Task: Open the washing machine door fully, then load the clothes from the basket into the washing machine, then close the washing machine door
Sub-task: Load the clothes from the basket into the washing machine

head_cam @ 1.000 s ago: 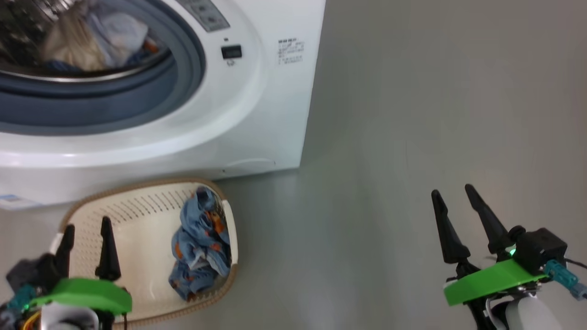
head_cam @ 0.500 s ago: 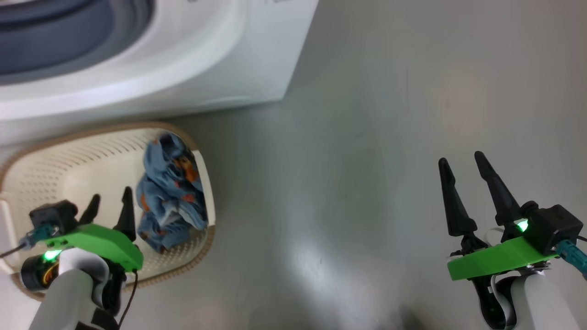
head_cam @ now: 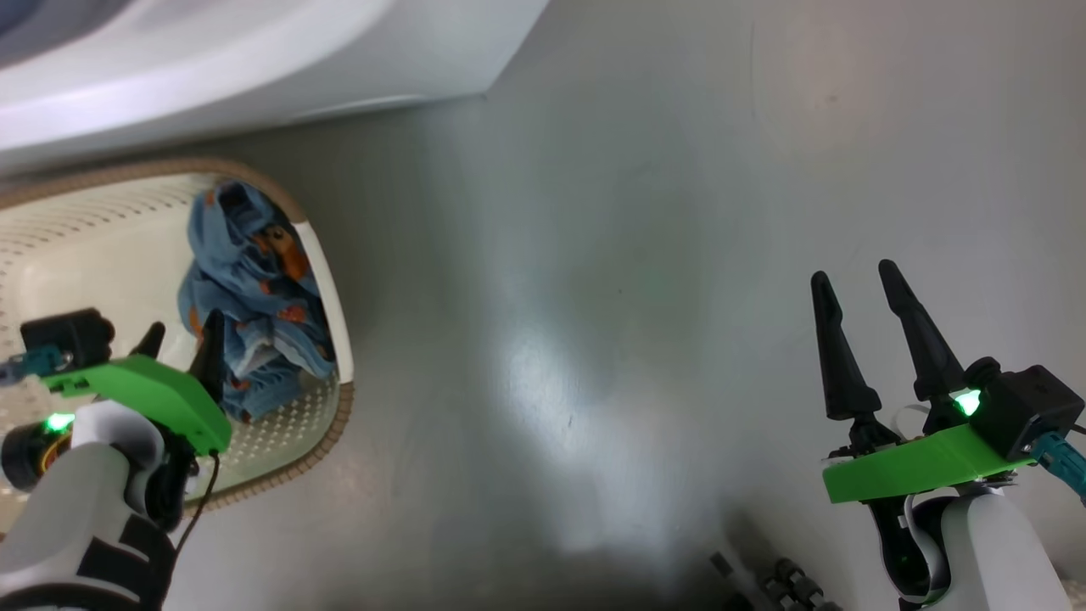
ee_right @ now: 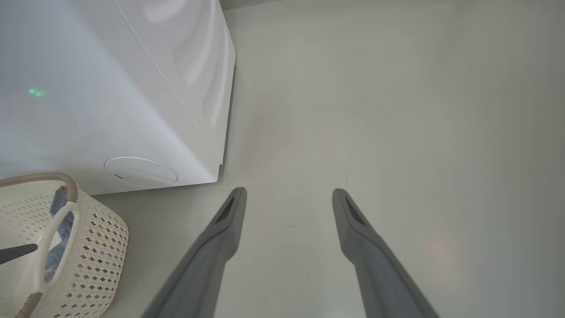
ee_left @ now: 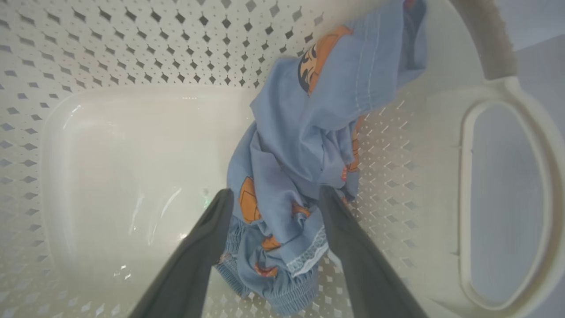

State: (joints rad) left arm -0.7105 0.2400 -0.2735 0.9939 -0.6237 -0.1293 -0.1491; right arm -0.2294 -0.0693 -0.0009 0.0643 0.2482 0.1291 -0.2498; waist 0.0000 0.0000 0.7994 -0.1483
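Note:
A cream perforated basket (head_cam: 102, 221) with a brown rim sits on the floor just in front of the white washing machine (head_cam: 254, 59). Inside it, against the right wall, lies a crumpled light blue garment with orange prints (head_cam: 250, 297). My left gripper (head_cam: 182, 335) is down in the basket, open, its fingers straddling the lower end of the garment (ee_left: 295, 150) without closing on it. Out over bare floor at the lower right, my right gripper (head_cam: 857, 276) is open and holds nothing. The washing machine door is out of view.
The grey floor (head_cam: 594, 255) stretches to the right of the washer. The basket's white side handle (ee_left: 507, 198) stands just right of the garment. In the right wrist view the washer's corner (ee_right: 212, 132) and the basket (ee_right: 88, 247) lie to the left.
The head camera has tilted down, so the drum opening has left the picture. My left gripper has gone deeper into the basket and right, up to the blue garment. The right gripper moved down.

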